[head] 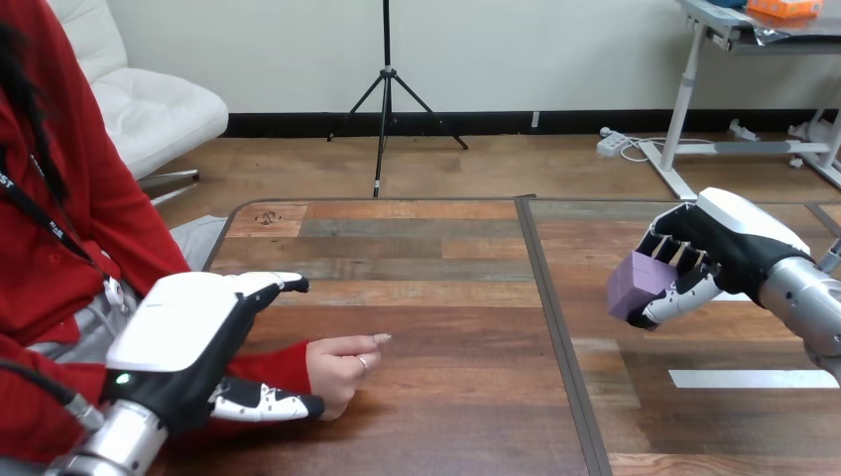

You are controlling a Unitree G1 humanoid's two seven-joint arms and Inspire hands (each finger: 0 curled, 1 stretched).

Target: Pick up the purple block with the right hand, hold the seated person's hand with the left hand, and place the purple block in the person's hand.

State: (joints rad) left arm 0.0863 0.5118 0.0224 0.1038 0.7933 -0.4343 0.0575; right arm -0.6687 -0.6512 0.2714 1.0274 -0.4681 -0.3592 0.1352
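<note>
My R hand [729, 248], 3 o'clock, is gripping purple block [633, 283] by flat sides: prob. light, stiff. L hand [183, 342] is lying open by person's hand [342, 369].

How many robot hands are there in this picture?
2. The left hand is at lower left, open beside the person's hand; the right hand, at right, grips the purple block.

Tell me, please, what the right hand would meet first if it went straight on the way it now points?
Pointing toward the view's left, the right hand, with the purple block in front, has bare table ahead; the first thing in line seems the left hand, though depth is unclear.
</note>
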